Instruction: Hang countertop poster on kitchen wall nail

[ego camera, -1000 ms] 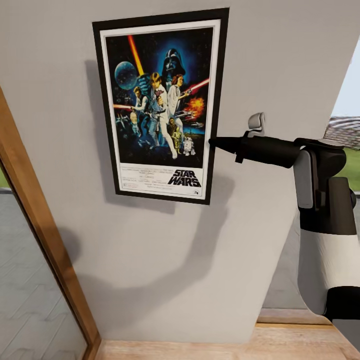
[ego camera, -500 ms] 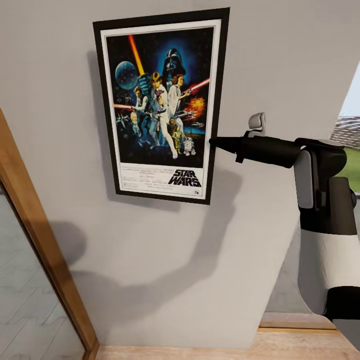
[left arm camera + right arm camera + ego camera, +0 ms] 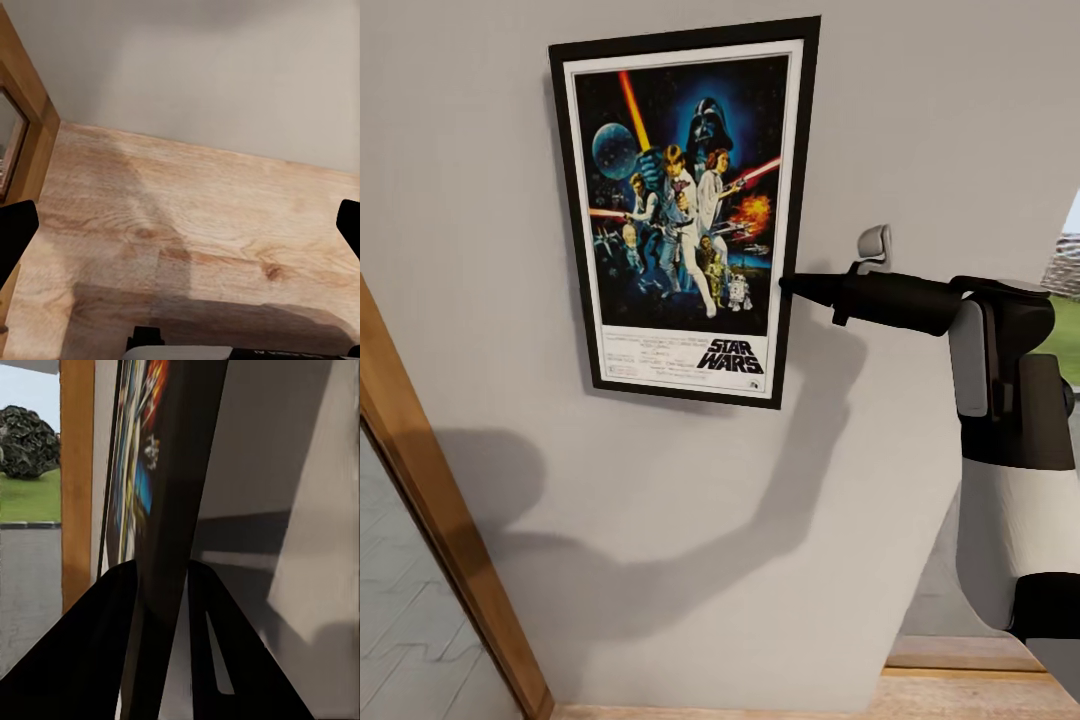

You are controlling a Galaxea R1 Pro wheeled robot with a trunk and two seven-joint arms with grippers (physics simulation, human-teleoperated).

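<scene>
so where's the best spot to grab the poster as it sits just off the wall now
Probably its right frame edge, low down, approached side-on from the right. The poster is held just off the wall, so only its thin rim offers opposing faces; the right gripper already pinches there, one finger either side of the frame.

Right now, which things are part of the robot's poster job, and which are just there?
Part of the job:
- poster, held up just off the wall
- right gripper, pinching the poster's edge
- wall, where it gets hung

Just there:
- wooden door frame
- wooden floor
- left gripper, open and holding nothing
</scene>
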